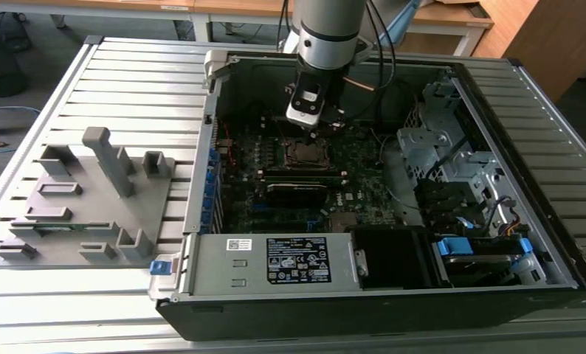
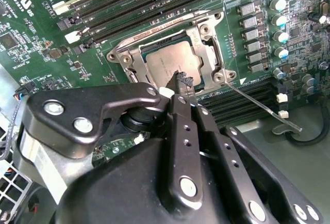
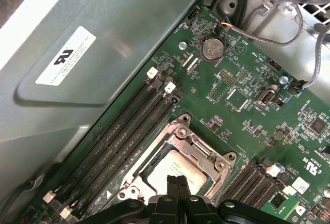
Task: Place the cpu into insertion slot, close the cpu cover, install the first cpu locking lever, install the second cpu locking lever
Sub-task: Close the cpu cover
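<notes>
Second wrist view: clenched, empty hand [image 2: 183,81] over the cpu cover [image 2: 208,53], at its 12 o'clock in the exterior view; thin locking lever [image 2: 263,106] looks springy, probably best pressed near its tip.

A workshop-like lab: slatted metal workbench [image 1: 125,81], open computer case [image 1: 372,313], wooden desks [image 1: 451,15].

Silver-grey arm [image 1: 328,29] carries black cables [image 1: 390,51] and black jaws (silver screws [image 2: 53,108]).
</notes>
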Controlling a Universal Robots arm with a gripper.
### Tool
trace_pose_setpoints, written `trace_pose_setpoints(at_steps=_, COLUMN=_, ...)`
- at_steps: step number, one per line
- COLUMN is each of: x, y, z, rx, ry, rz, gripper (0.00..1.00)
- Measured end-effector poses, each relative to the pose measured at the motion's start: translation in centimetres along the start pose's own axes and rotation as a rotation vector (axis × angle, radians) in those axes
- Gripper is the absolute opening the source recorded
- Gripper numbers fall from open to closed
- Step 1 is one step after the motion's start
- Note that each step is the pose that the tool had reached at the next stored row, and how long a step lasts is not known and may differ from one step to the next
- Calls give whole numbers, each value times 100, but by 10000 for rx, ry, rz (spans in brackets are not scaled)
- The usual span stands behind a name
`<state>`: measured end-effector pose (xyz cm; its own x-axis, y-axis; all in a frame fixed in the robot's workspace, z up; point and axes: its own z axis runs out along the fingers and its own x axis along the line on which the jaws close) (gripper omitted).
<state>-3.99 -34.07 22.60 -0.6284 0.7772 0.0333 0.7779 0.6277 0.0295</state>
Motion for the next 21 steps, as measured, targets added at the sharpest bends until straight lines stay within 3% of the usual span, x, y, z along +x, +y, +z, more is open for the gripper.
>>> trace_pose_setpoints(at_steps=8, x=0, y=0, z=5, rx=28, ry=25, rz=-848, gripper=11)
trace_pose_setpoints(at_steps=21, x=0, y=-1, z=9, rx=104, ry=92, rz=-3115, gripper=11)
